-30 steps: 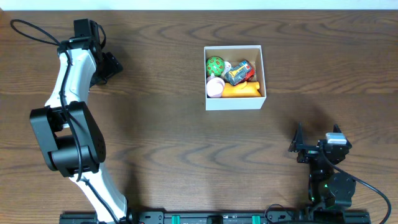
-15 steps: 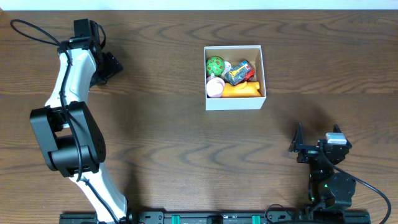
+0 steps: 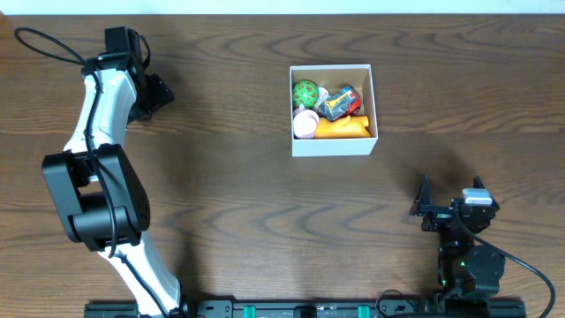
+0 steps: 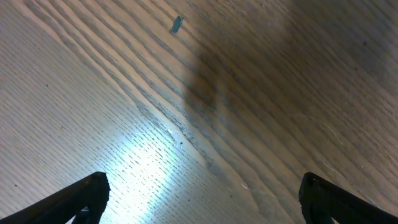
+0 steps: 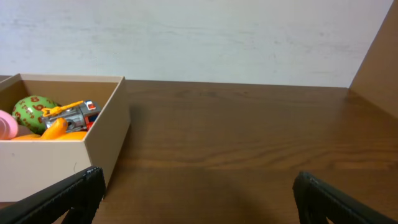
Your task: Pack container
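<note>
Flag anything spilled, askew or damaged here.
Nothing stands out. The square white-walled cardboard container sits flat with its toys inside; only a tiny bluish fleck lies on the wooden table, seen from the left wrist.

Matt cardboard container on grained, lightly glossy wood table.

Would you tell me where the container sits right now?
Overhead, the container sits right of centre on the far half of the table, ahead of the right arm.

Nothing has changed since a second ago: the left gripper, the right gripper and the container show no shift at all.
</note>
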